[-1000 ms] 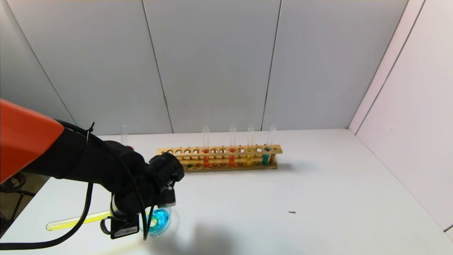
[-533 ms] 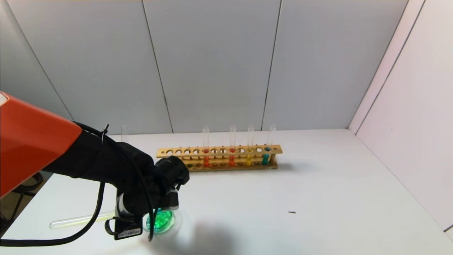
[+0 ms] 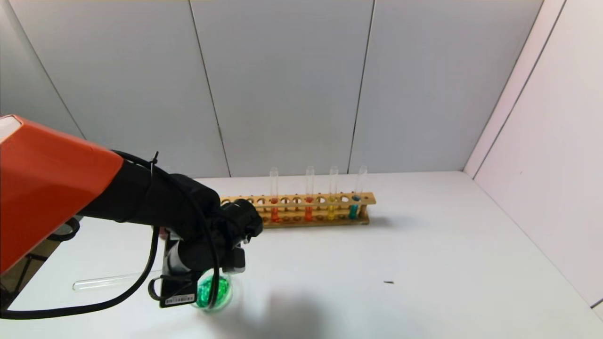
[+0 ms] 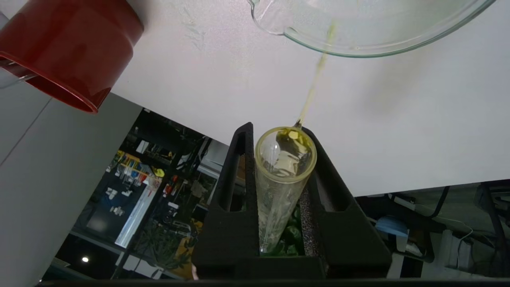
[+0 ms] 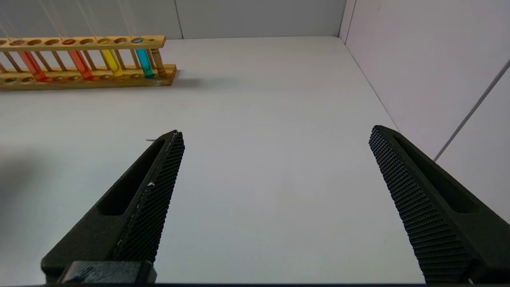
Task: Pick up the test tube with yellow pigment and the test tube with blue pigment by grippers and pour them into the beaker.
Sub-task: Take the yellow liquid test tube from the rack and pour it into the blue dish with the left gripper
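Observation:
My left gripper (image 3: 207, 275) is shut on the test tube with yellow pigment (image 3: 113, 280), held almost level above the beaker (image 3: 213, 293). The tube looks nearly drained. In the left wrist view its mouth (image 4: 285, 149) sits between the black fingers (image 4: 239, 167), and a thin yellow stream runs from it into the beaker (image 4: 358, 40). The beaker holds green liquid. A tube with bright cyan-blue liquid stands in the rack. My right gripper (image 5: 275, 131) is open and empty over bare table, out of the head view.
A wooden rack (image 3: 301, 211) stands at the back with two orange-red tubes, a golden-yellow tube (image 3: 332, 207) and a cyan-blue tube (image 3: 354, 207). A dark red cup (image 4: 67, 52) stands near the beaker. A small dark speck (image 3: 388, 282) lies on the table at right.
The yellow liquid has drained out of the held tube. The beaker's liquid went from blue streaked with yellow to green. My left arm shifted slightly right.

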`<state>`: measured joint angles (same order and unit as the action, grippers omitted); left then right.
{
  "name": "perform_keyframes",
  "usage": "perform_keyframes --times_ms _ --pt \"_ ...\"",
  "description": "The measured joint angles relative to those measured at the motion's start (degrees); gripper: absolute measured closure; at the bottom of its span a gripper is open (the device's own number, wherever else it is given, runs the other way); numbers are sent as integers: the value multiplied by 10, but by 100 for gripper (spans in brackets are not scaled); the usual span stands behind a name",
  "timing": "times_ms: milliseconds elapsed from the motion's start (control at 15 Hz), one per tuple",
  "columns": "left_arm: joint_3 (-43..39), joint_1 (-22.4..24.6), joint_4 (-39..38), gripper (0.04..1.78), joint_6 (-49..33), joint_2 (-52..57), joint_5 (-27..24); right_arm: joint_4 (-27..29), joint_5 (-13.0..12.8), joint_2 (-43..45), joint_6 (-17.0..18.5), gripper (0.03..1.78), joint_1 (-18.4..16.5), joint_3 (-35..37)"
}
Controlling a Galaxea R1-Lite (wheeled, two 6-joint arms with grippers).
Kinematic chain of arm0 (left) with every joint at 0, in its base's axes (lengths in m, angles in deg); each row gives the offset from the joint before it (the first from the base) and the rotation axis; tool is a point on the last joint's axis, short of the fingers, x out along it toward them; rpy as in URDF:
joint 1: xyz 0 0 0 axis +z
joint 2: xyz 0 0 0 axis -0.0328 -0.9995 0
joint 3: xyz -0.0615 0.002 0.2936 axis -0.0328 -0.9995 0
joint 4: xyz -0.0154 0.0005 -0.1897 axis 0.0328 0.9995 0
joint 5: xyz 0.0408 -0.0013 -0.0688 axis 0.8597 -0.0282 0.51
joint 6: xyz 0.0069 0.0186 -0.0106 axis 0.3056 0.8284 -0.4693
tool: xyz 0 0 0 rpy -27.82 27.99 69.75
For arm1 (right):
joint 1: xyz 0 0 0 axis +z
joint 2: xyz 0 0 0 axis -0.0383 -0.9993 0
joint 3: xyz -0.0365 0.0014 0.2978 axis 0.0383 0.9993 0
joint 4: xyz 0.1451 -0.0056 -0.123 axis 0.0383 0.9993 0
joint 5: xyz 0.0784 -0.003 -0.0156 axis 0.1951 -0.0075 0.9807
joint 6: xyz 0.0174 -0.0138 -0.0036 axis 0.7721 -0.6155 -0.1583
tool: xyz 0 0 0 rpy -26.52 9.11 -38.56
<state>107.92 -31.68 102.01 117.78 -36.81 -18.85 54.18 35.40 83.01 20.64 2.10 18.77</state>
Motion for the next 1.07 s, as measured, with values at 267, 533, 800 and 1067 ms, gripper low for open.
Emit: perform_keyframes --times_ms 267,533,800,1067 --pt "31 -8 50 148 -1 -21 12 0 0 0 0 11 0 0" --pt "40 -9 84 148 -2 -38 16 0 0 0 0 11 0 0" --pt "56 -14 142 148 -3 -48 19 0 0 0 0 11 0 0" --pt "66 -20 152 148 -3 -53 21 0 0 0 0 11 0 0"
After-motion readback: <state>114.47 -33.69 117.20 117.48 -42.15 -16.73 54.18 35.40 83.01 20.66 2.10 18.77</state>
